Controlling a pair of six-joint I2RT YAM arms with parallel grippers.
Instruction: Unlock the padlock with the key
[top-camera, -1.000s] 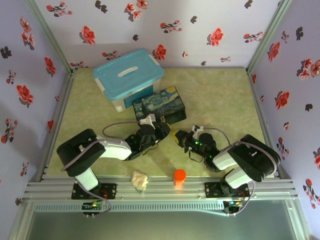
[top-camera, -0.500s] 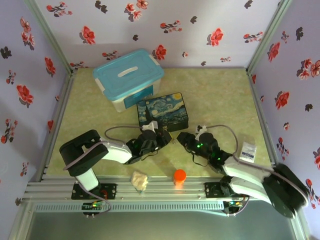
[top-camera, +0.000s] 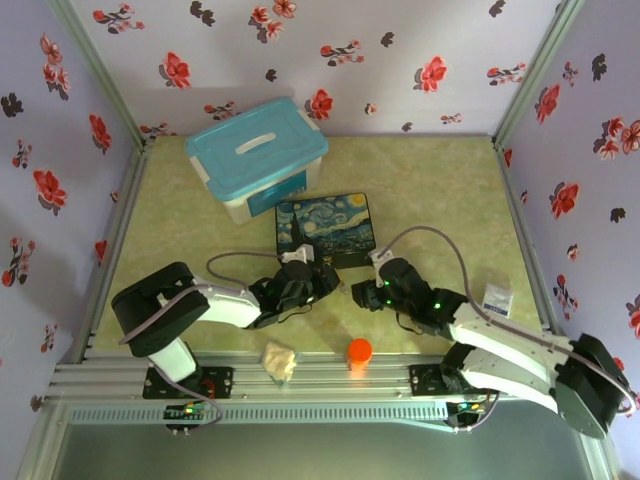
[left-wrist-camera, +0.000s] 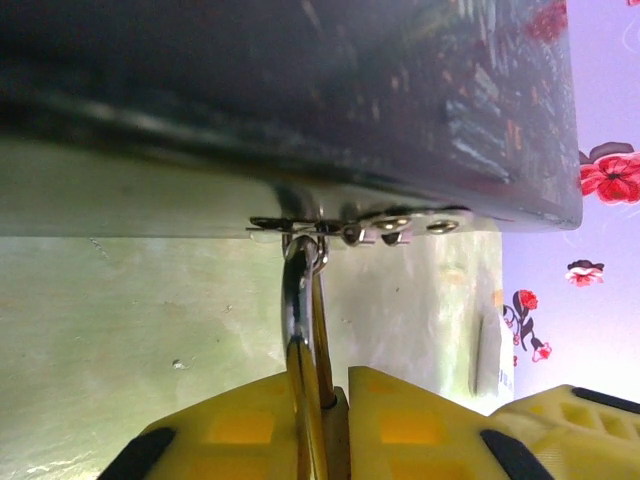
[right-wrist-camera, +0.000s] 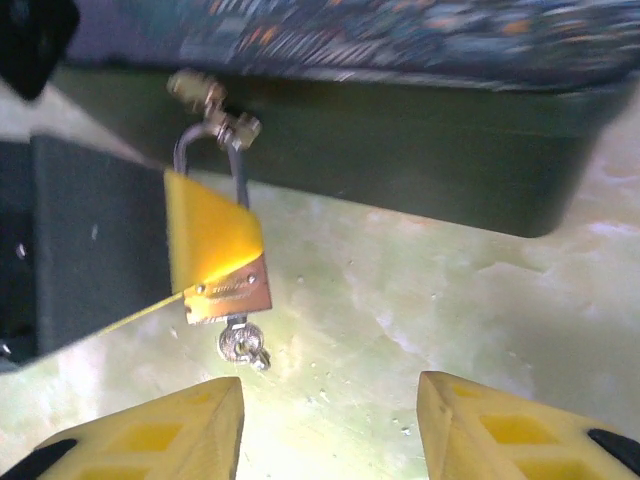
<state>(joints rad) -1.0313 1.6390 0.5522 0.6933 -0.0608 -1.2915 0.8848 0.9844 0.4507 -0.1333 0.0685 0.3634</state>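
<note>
Two jobs, I judge: my left gripper (left-wrist-camera: 335, 400), jaws clamped on the padlock (right-wrist-camera: 232, 288) hanging from the tin box's (right-wrist-camera: 400, 150) hasp (right-wrist-camera: 215, 105), steadies it so my right gripper (right-wrist-camera: 330, 425), jaws apart, can reach the key (right-wrist-camera: 242, 344) sticking out beneath.

The top external camera looks down from above and behind the arm bases (top-camera: 180, 380) over the whole tabletop (top-camera: 440, 190). Both wrist cameras sit low and close, facing the tin box (top-camera: 325, 225) front; they share the padlock (right-wrist-camera: 238, 292) hanging there.
</note>
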